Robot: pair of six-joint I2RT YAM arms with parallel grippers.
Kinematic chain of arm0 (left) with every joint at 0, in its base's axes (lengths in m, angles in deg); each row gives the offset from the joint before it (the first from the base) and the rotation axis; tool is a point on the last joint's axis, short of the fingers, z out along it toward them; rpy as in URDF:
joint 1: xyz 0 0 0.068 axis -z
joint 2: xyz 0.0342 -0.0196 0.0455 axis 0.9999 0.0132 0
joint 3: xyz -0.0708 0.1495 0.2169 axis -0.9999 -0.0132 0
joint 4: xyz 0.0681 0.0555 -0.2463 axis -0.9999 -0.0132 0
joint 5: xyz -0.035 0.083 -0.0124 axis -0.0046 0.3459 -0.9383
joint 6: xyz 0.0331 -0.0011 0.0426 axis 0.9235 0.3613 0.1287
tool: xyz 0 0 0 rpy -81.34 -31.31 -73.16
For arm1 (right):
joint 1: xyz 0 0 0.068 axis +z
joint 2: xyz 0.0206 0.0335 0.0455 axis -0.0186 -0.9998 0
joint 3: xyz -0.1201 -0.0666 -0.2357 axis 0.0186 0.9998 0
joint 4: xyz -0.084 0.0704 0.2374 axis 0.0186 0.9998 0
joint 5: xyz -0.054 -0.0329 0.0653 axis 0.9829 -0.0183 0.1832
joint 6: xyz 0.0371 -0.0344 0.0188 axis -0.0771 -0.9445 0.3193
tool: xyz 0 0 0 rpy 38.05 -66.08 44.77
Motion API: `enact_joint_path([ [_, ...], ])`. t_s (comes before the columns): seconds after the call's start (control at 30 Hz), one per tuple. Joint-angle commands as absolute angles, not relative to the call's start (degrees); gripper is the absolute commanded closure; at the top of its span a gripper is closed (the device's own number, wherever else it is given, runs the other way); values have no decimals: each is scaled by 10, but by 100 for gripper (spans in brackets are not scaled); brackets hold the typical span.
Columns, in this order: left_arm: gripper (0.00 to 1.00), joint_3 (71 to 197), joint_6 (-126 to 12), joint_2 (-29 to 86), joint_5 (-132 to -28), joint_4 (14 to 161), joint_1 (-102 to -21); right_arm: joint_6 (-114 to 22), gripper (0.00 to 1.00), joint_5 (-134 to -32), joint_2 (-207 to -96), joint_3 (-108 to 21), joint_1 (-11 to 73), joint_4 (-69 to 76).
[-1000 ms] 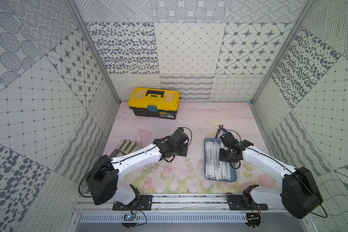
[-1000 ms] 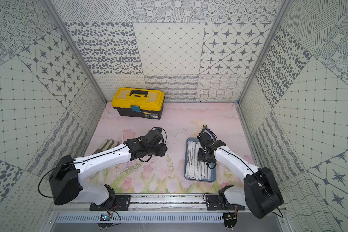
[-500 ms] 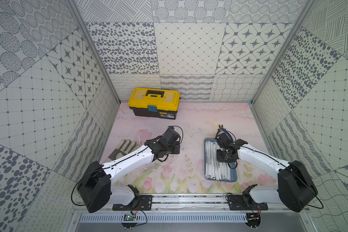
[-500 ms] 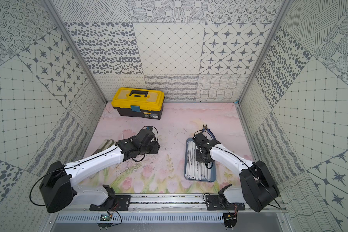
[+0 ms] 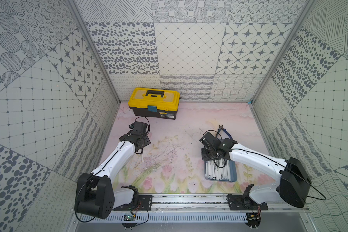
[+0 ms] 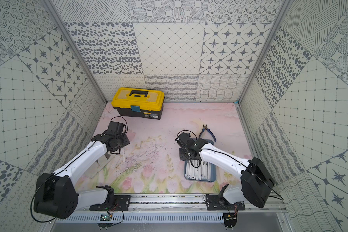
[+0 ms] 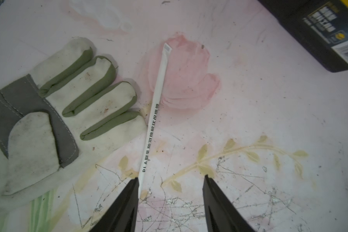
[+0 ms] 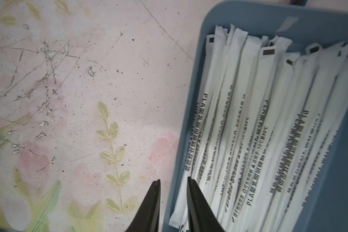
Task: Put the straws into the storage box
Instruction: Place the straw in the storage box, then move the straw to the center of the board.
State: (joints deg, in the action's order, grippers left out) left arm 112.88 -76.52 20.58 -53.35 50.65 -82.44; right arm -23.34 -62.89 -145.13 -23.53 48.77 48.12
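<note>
Pink floral mat [image 5: 179,128], straws [image 5: 217,170] lying lengthwise in storage box [image 5: 234,173], front-to-back.

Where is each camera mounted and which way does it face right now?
Top views: high at the front, looking down toward the back wall; left arm, right arm, storage box, toolbox.
Left wrist: on the left arm, facing down; open left gripper, loose straw, glove.
Right wrist: on the right arm, facing down; right gripper at the storage box's rim, straws inside.
Shared: a top view also shows the loose straw.
</note>
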Motion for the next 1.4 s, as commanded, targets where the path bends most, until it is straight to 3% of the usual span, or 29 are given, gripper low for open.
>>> enact_joint_path([
  [0.0,46,1153,-743,282,-558,476,-869,-223,72,-640,-1461,-255,501,443],
  [0.27,55,1141,-739,354,-637,495,-881,-230,72,-631,-1460,-248,501,431],
  [0.6,61,1134,-745,415,-649,505,-880,-232,72,-628,-1461,-261,501,432],
  [0.77,76,1128,-744,412,-666,521,-848,-231,72,-627,-1462,-256,500,427],
  [0.97,99,1115,-762,366,-667,519,-751,-230,72,-633,-1461,-254,492,426],
  [1.17,100,1091,-873,293,-698,540,-586,-226,72,-637,-1470,-259,483,423],
  [1.37,100,1086,-990,299,-714,618,-438,-196,72,-653,-1485,-257,487,402],
])
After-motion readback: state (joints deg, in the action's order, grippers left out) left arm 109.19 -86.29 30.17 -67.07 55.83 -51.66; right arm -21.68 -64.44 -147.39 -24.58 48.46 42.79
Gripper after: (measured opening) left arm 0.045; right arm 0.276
